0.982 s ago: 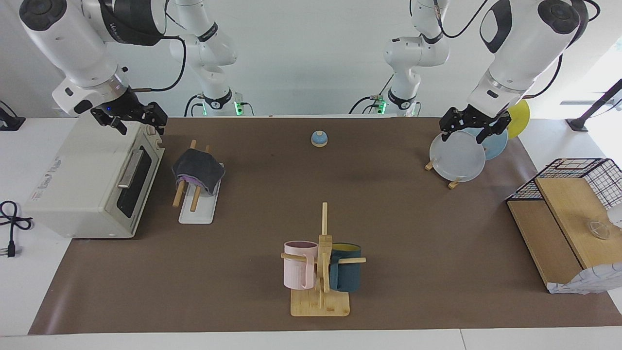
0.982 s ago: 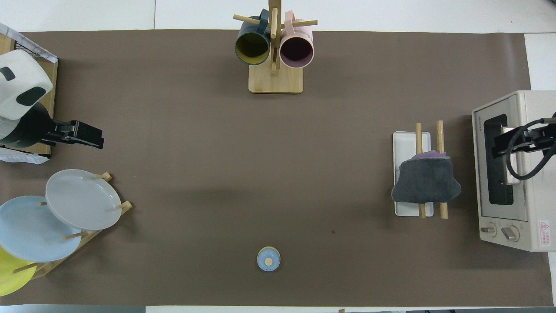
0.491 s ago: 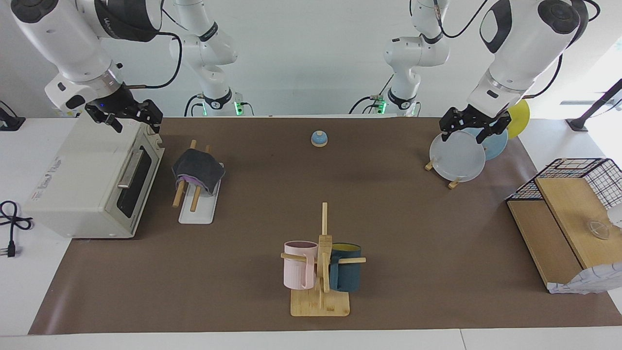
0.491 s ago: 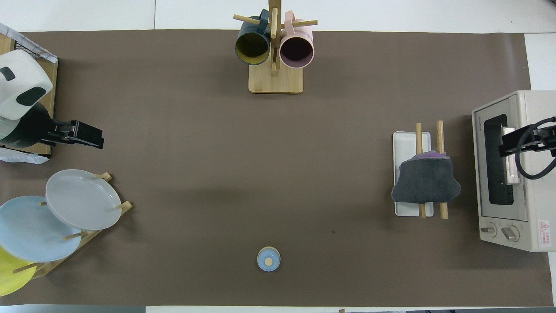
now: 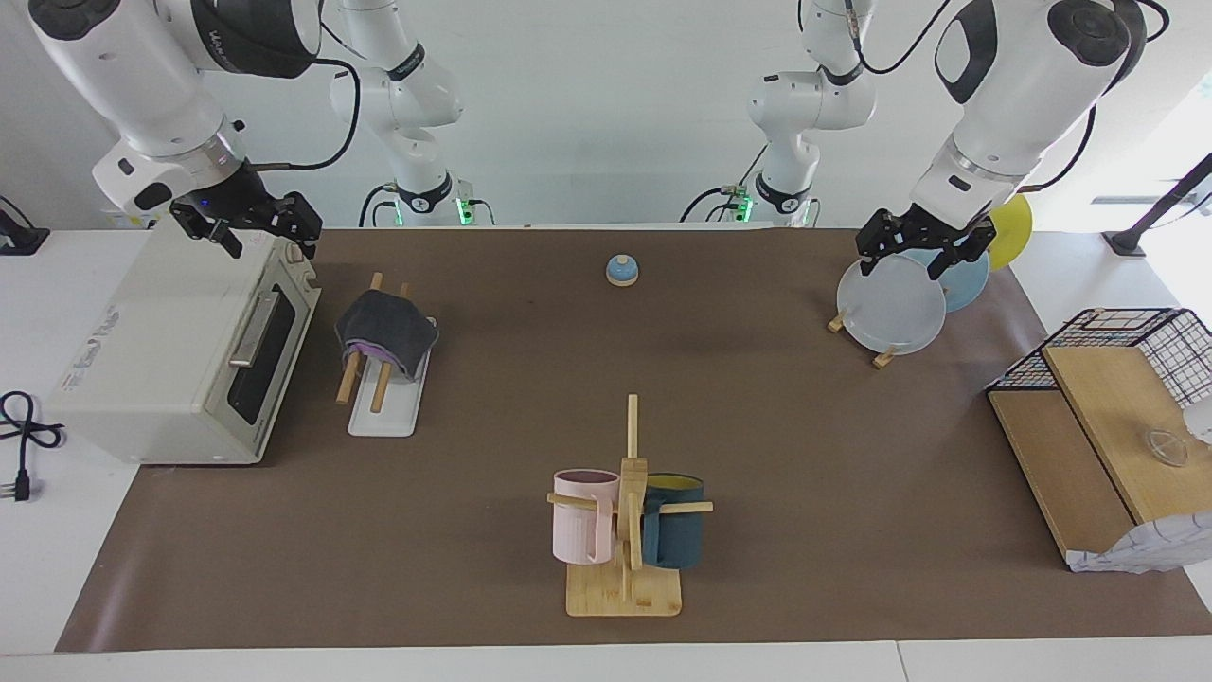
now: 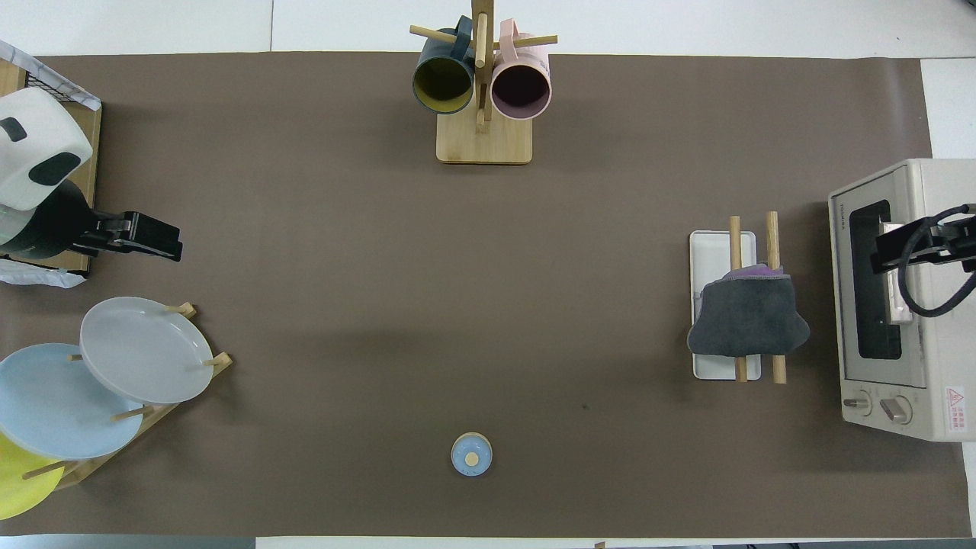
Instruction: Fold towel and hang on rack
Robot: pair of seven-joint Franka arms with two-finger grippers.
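Fingers on the left gripper [image 5: 911, 251] are spread with nothing between them; it hangs in the air beside the plate stand [image 5: 881, 357], on the side farther from the robots, and that arm is just waiting. Right gripper [image 5: 258, 233] has its fingers spread too, also holding nothing, and it sits up over the top front edge of the toaster oven [image 5: 180, 355] at the right arm's end of the table.

So the towel [image 5: 386, 332] is draped over the two wooden rods of the rack [image 5: 383, 417], dark grey face up, with a bit of purple peeking out at the edge that's farther from the robots. It's bunched toward the end of the rods nearer the robots, and neither gripper touches it. The rack stands right in front of the toaster oven's door.

Other stuff: a little blue bell [image 5: 621, 270] mid-table near the robots, a mug stand [image 5: 625, 587] well farther out with a pink mug [image 5: 579, 516] and a dark teal mug [image 5: 674, 532] hanging on it, and a wire basket [image 5: 1127, 336] at the left arm's end.
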